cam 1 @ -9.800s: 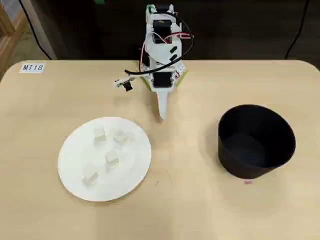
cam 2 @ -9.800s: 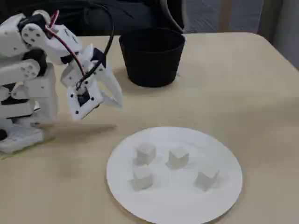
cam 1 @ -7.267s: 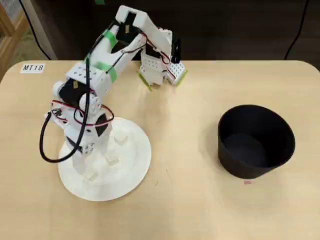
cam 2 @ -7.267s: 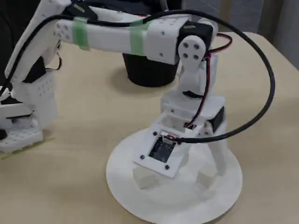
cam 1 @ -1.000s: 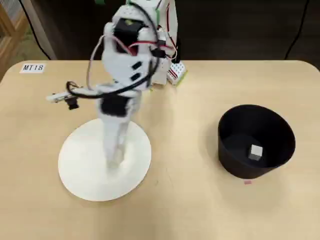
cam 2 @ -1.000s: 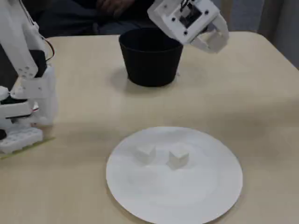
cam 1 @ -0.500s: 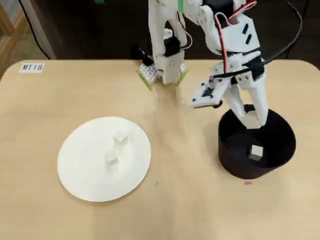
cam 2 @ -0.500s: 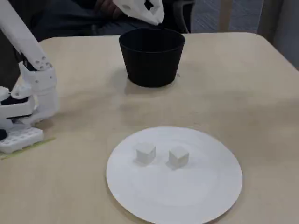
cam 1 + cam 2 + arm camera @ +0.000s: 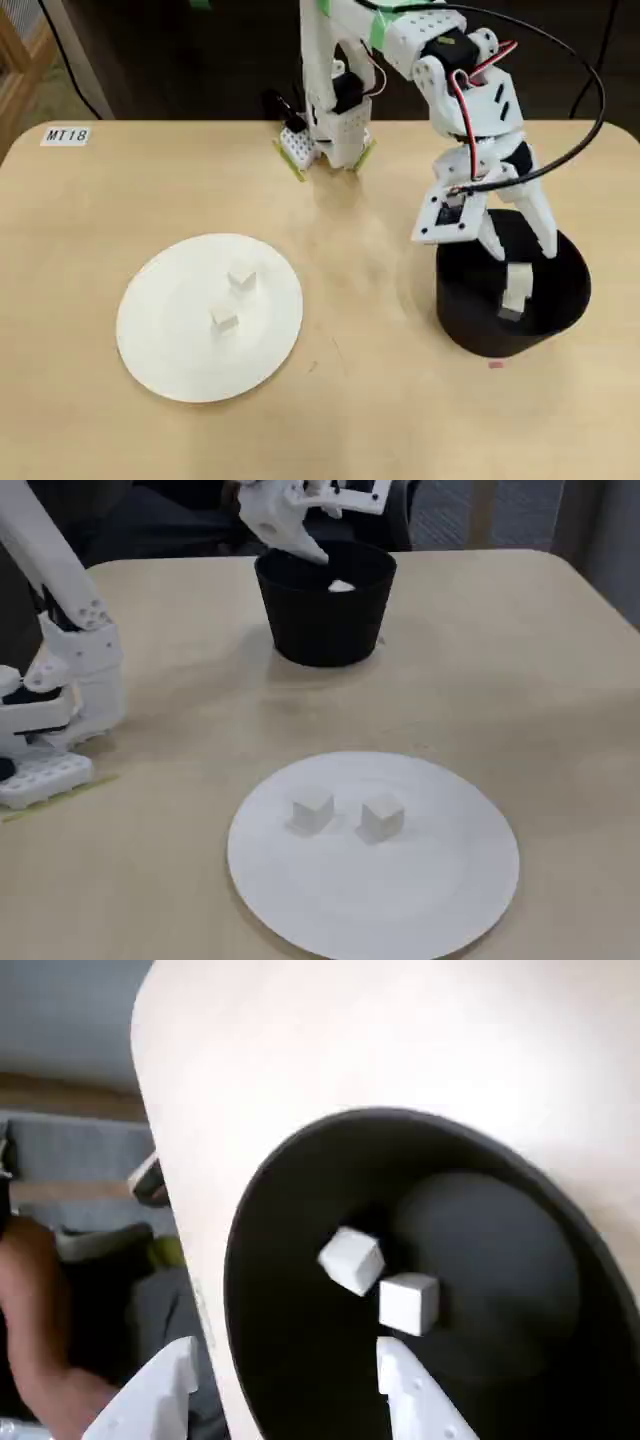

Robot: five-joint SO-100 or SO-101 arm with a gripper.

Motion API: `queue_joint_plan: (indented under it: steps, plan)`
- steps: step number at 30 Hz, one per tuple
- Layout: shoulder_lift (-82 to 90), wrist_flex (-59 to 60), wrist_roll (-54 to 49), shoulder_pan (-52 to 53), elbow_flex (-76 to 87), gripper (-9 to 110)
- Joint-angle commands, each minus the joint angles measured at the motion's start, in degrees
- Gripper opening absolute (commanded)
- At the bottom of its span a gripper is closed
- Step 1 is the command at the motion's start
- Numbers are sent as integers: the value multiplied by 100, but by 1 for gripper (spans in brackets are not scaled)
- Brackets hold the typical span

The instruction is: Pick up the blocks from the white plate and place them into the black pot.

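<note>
Hand (image 9: 518,240) over the black pot (image 9: 465,300)
Its fingers are spread, holding nothing; two blocks (image 9: 351,1259) lie inside the pot, two remain on the white plate (image 9: 160,340).

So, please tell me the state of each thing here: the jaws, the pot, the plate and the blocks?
Gripper: over the pot, jaws open, holding nothing.
Black pot: upright, two blocks inside.
White plate: flat on the table, two blocks left on it, apart.
</note>
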Motion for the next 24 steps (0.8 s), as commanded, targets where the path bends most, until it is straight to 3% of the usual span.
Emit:
queue_joint_plan:
  steps: [1,5,8,20,24]
  plan:
    - [114,-88,35,211,-35,26]
    - [211,-26,167,457,-62,16]
    - [501,220,448,958,-88,-2]
    - [554,1213,3586,4412,-132,-2]
    - [211,1872,3911,5106,-352,-2]
